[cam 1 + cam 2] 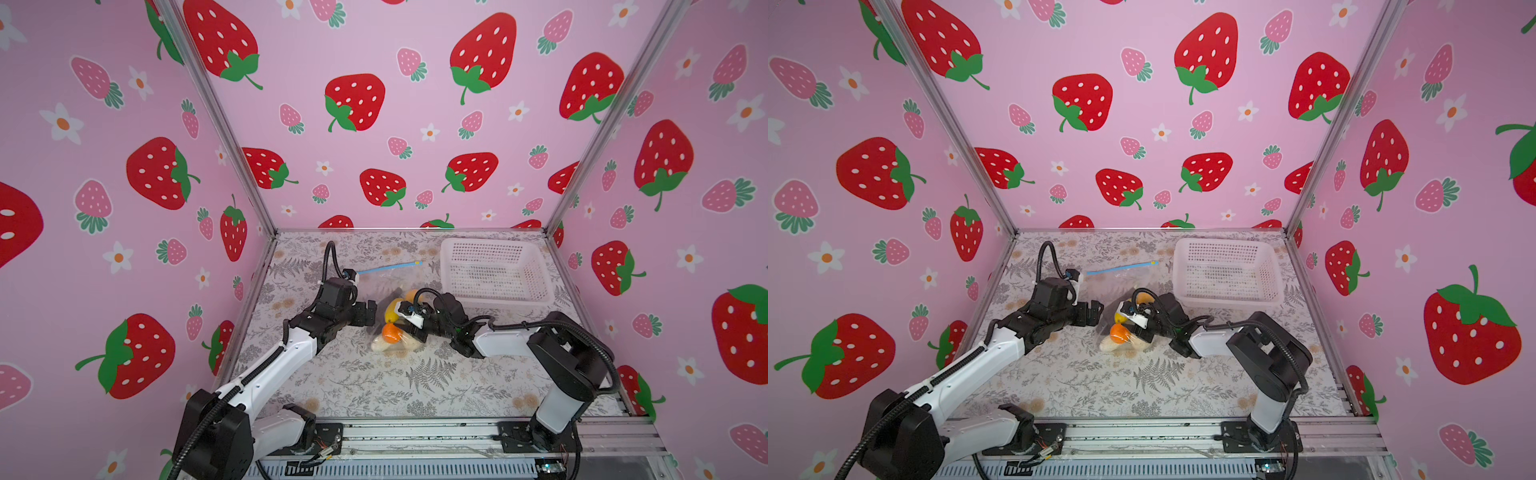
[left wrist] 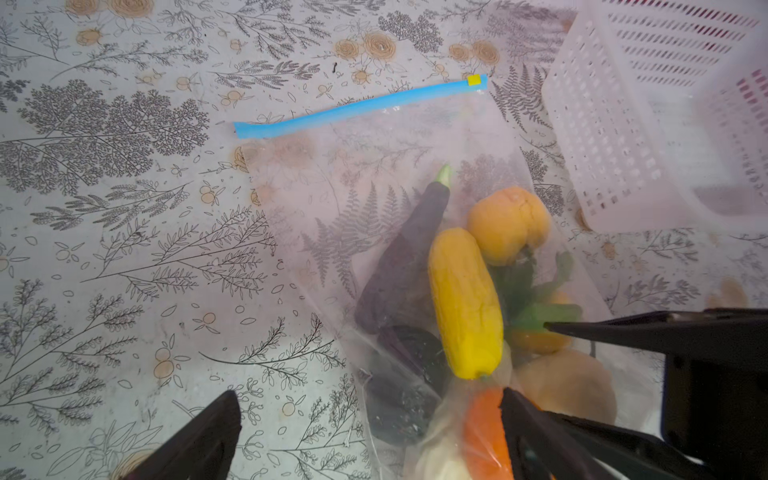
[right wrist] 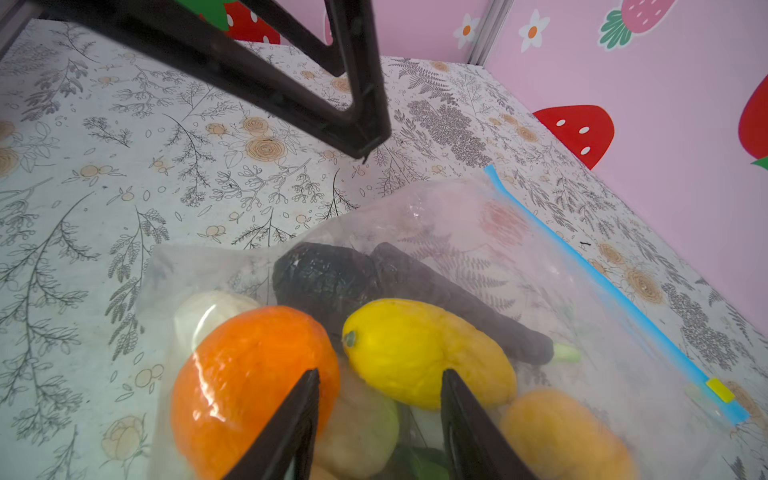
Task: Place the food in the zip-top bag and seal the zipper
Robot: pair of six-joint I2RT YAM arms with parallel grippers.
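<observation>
**Item:** zip-top bag [image 2: 374, 166], clear, lying flat near the middle of the table [image 1: 374, 382], close beside the white basket [image 1: 446, 266].

**Contents:** the food is bunched at the end of the bag nearest the arms. It includes an orange [image 3: 249, 382], a yellow cob [image 2: 461, 303], an eggplant [image 2: 411, 241], a dark avocado [image 3: 324, 278], a white piece [image 3: 208, 311] and a peach-coloured fruit [image 2: 507, 224]. No food is seen outside the bag.

**Zipper:** the zipper [image 2: 353, 108] is a blue strip along the far edge, with the yellow slider [image 2: 476, 80] at the end toward the basket. Whether the track is pressed shut cannot be told.

**Hazards (judged):**
1. If the track is not fully closed, lifting or tugging the loaded end would roll the food toward the mouth and out.
2. The film is thin and slippery, so a pinch through it may slide off a round fruit or drag the whole bag sideways into the basket.
3. 1 finger of the open gripper hangs over the orange, and lowering it could snag or crease the plastic.

**Left gripper** [image 2: 369, 397]: spread to its widest and grasping nothing. It sits at the bag's loaded end, with 1 finger over bare table and 1 over the bag.

**Right gripper** [image 3: 380, 374]: jaws about half apart and set down on the bag between the orange and the yellow cob. Whether it pinches film or food or merely rests there cannot be told.
</observation>
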